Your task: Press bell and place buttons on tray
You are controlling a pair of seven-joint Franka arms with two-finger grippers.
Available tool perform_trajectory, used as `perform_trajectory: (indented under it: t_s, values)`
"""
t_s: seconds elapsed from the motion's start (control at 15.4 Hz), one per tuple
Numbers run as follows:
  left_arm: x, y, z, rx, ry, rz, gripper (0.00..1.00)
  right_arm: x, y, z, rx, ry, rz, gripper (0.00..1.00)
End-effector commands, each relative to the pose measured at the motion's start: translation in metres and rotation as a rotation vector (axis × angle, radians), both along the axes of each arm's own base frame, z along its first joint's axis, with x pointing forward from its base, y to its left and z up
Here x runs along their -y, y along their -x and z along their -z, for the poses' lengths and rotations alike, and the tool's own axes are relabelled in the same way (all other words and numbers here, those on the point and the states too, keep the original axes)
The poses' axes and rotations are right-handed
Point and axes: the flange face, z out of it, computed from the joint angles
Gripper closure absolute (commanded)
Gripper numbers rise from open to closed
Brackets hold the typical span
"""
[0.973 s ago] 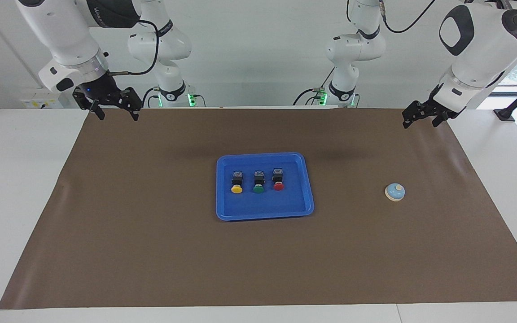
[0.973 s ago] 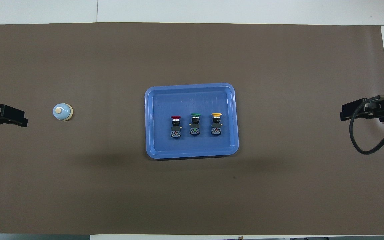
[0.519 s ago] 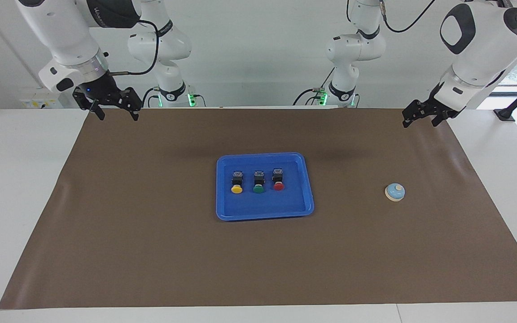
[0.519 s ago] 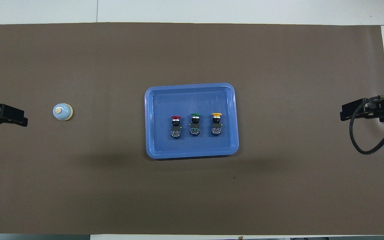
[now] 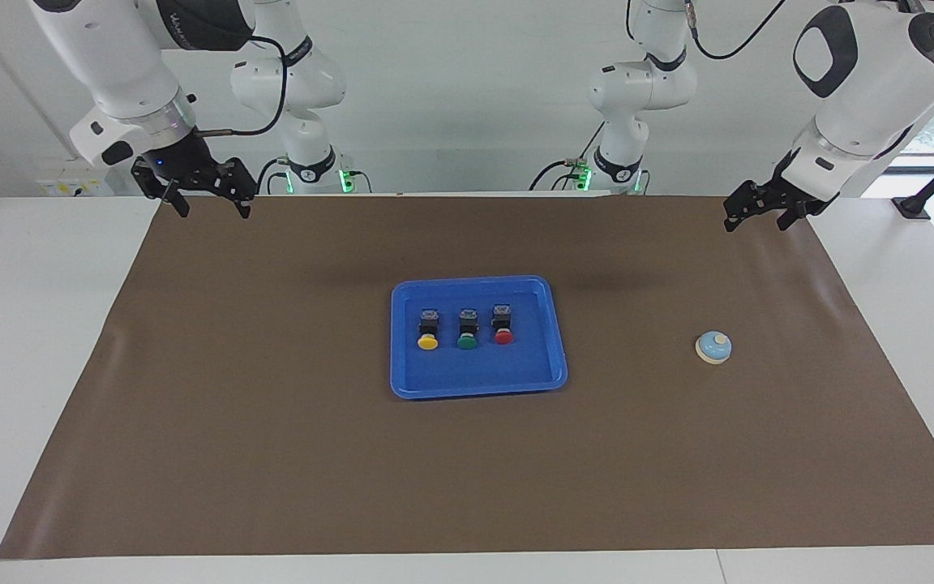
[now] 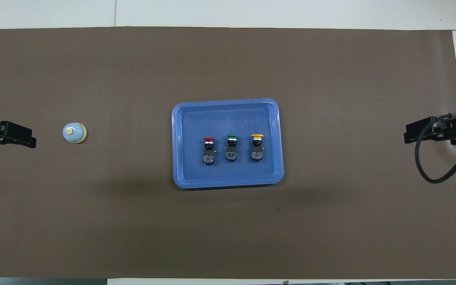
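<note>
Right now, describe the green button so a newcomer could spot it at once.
Find the blue tray mid-mat. Three buttons lie in a row on it. The green button is the middle one, between the yellow button and the red button.

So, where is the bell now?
The bell stands on the brown mat, toward the left arm's end of the table, beside the tray.

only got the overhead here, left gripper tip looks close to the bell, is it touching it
observer: no, the left gripper hangs high in the air, open, well clear of the bell, which sits alone on the mat.
operator: and the right one, carrying anything
observer: the right gripper is raised too at its own end of the table, fingers apart and nothing between them.
</note>
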Motion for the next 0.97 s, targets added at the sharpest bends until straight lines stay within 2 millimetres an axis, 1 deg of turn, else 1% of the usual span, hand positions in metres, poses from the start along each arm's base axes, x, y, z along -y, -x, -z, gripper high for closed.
perform_trajectory:
  t_s: [0.0,0.13,0.32,0.91]
  values:
    - [-0.001,-0.007,-0.005,0.015,0.007,-0.011,0.00,0.001,0.000,0.000,-0.010,0.002,-0.016,0.00]
    - [-0.001,-0.009,-0.014,0.035,0.007,-0.011,0.00,0.001,0.000,0.000,-0.010,0.002,-0.016,0.00]
    - [0.000,-0.015,-0.014,0.065,0.006,-0.009,0.00,0.001,0.000,0.000,-0.010,0.002,-0.016,0.00]
    - [0.001,-0.017,-0.015,0.082,0.005,-0.009,0.00,0.001,0.000,0.000,-0.010,0.002,-0.016,0.00]
